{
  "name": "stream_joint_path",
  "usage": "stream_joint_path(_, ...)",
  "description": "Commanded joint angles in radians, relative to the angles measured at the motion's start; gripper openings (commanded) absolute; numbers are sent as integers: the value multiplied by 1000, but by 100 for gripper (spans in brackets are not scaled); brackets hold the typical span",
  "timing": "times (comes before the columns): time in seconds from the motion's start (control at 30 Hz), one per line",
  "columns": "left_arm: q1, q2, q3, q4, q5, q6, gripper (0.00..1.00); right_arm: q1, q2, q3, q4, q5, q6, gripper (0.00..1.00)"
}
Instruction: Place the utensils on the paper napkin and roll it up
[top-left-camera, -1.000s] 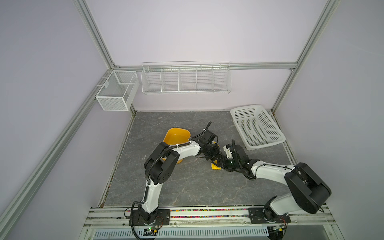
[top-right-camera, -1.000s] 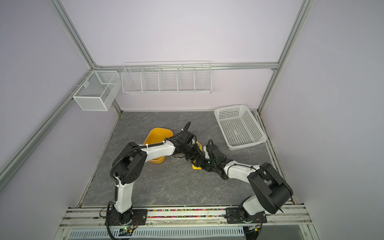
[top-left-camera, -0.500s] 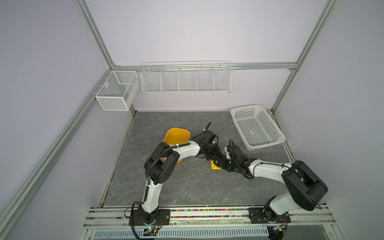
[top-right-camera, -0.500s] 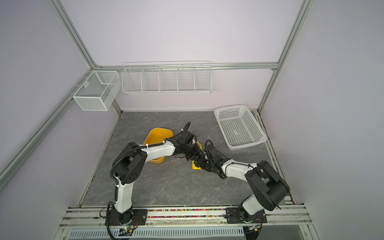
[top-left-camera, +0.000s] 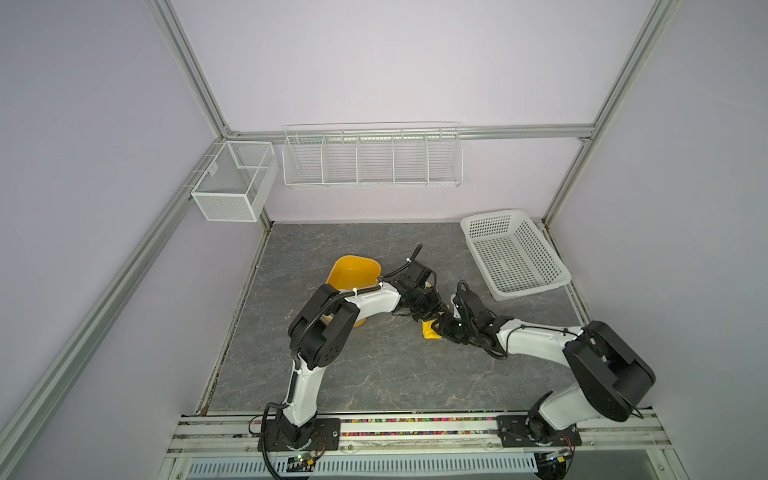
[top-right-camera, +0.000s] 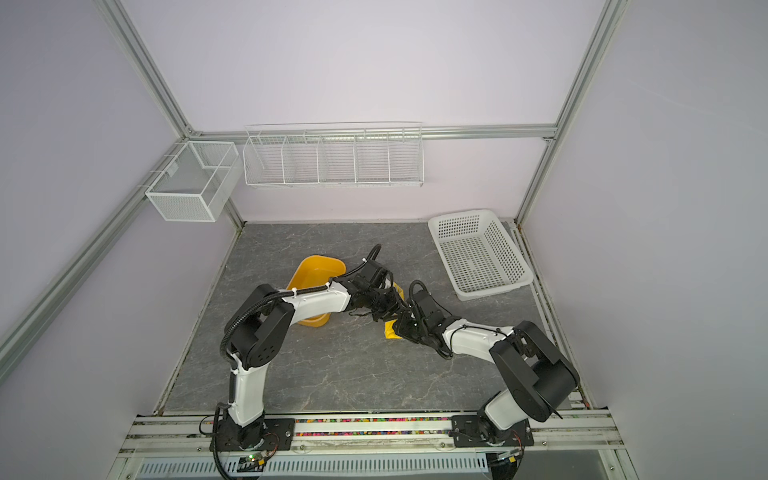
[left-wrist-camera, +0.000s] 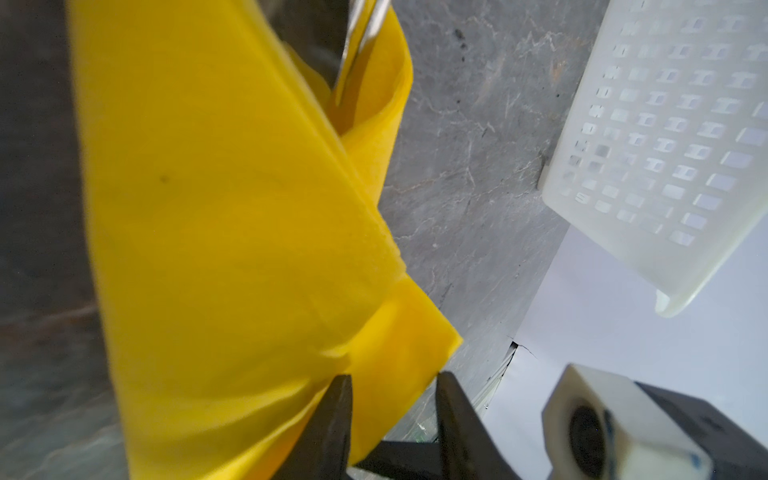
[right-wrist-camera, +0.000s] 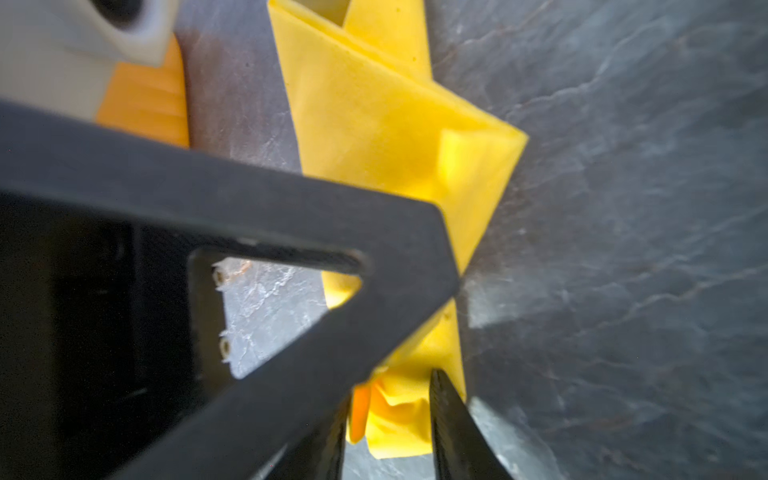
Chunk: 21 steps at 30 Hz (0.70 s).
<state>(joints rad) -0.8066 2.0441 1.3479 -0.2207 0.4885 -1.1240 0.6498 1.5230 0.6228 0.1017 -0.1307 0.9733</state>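
The paper napkin (left-wrist-camera: 232, 216) is folded into a long yellow bundle lying on the grey floor; only its near end (top-left-camera: 430, 333) (top-right-camera: 390, 331) and a bit of its far end show in both top views. Silver handles of the utensils (left-wrist-camera: 365, 35) stick out of its far end, and the rest of them is wrapped inside. My left gripper (left-wrist-camera: 395, 380) (top-left-camera: 432, 311) has a corner of the bundle between its jaws. My right gripper (right-wrist-camera: 390, 395) (top-left-camera: 441, 329) pinches the crumpled near end of the napkin (right-wrist-camera: 399, 124). One left finger (right-wrist-camera: 291, 216) crosses in front of it.
An orange-yellow plastic tub (top-left-camera: 353, 272) (top-right-camera: 316, 270) sits partly hidden by the left arm. A white perforated basket (top-left-camera: 513, 253) (left-wrist-camera: 665, 137) stands at the back right. Wire racks (top-left-camera: 372, 156) hang on the back wall. The two grippers are almost touching.
My right gripper has slid left to the napkin's near end and its jaws have narrowed onto it. The left gripper has kept its hold and place.
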Motion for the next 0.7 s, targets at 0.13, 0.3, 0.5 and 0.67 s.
stream_joint_path(0.13,-5,-14,2,-15,-5,29,35,6,-29,-35,-23,30,35,30)
stream_joint_path(0.3,-3,-51,12,-48,-26,103,36,6,-33,-40,-27,33,36,26)
stream_joint_path(0.5,-3,-99,28,-168,-123,191,36,6,-24,-51,-13,26,46,26)
stream_joint_path(0.67,1,-99,-18,-179,-141,192,22,5,-30,-55,-17,30,49,26)
